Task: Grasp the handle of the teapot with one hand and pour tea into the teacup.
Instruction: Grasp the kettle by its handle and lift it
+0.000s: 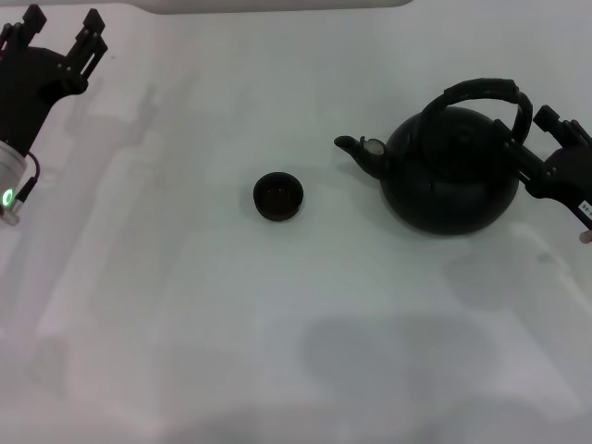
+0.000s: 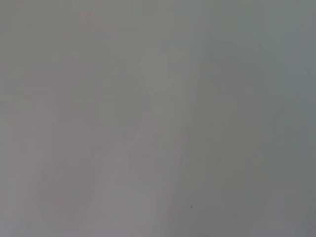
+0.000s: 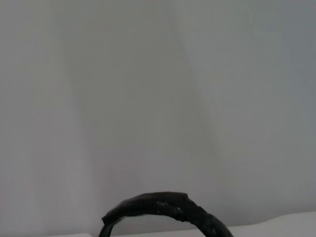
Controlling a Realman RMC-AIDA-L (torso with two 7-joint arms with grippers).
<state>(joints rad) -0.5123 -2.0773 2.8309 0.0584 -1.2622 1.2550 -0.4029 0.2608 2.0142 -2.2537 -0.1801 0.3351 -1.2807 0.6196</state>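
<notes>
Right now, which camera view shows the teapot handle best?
The head view: the whole handle arches over the teapot. The right wrist view shows only part of its arch. The left wrist view shows none of it.

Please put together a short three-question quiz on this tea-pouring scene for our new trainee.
1. True or false: the teacup stands on the table to the left of the teapot, on its spout side.
2. Which gripper is beside the handle? A) left gripper B) right gripper C) neither
3. Fill in: the left gripper is parked at the far ____ corner of the head view.

Key
1. True; teapot and teacup stand apart.
2. B; the right gripper sits at the teapot's right side, by the handle's base.
3. left.
</notes>
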